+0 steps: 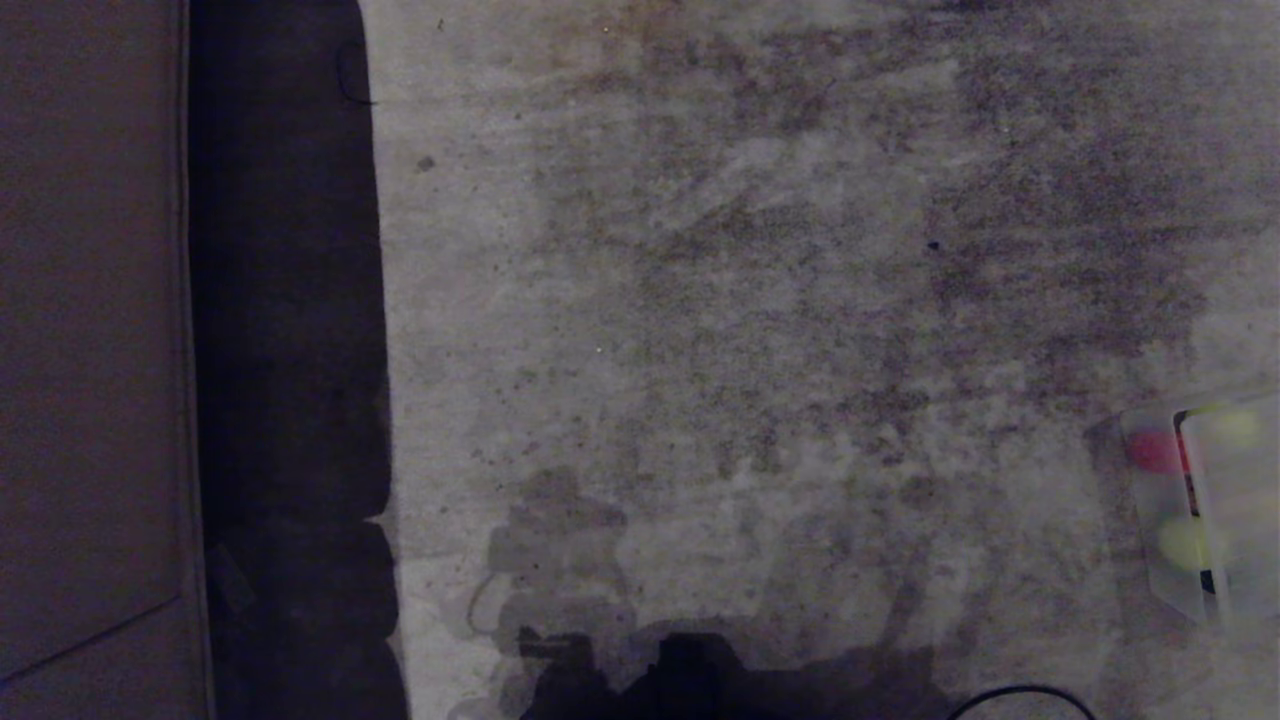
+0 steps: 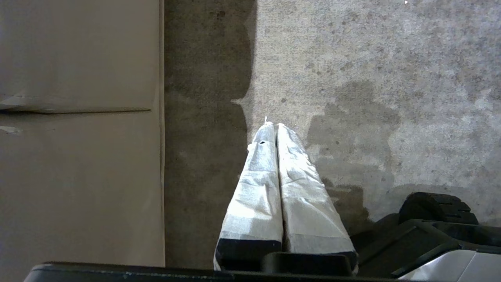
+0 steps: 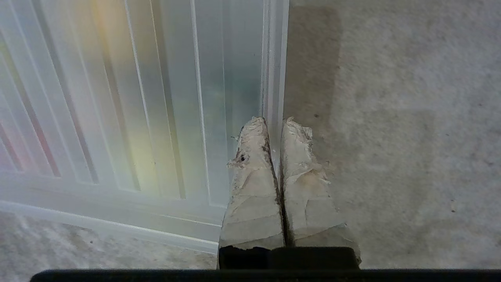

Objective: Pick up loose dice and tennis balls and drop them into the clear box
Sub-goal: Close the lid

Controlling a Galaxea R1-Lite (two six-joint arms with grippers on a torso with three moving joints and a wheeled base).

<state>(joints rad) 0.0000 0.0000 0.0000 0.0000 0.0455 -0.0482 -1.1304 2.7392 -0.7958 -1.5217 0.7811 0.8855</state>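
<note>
The clear box (image 1: pixel 1150 520) sits on the carpet at the head view's right edge. Inside it I see a red die (image 1: pixel 1152 450) and a tennis ball (image 1: pixel 1190 542). A flat ribbed translucent panel (image 1: pixel 1245 500) lies over the box's right part, and a second tennis ball (image 1: pixel 1238 428) shows faintly through it. In the right wrist view my right gripper (image 3: pixel 274 121) is shut on the rim of that ribbed panel (image 3: pixel 137 98), one finger on each side of the edge. My left gripper (image 2: pixel 276 125) hangs shut and empty over bare carpet. No other dice are in view.
A beige panel (image 1: pixel 90 300) runs down the left side with a dark shadowed strip (image 1: pixel 290 360) beside it. My black base (image 1: pixel 680 680) and a cable (image 1: pixel 1020 692) show at the bottom edge. Stained grey carpet (image 1: pixel 760 300) fills the middle.
</note>
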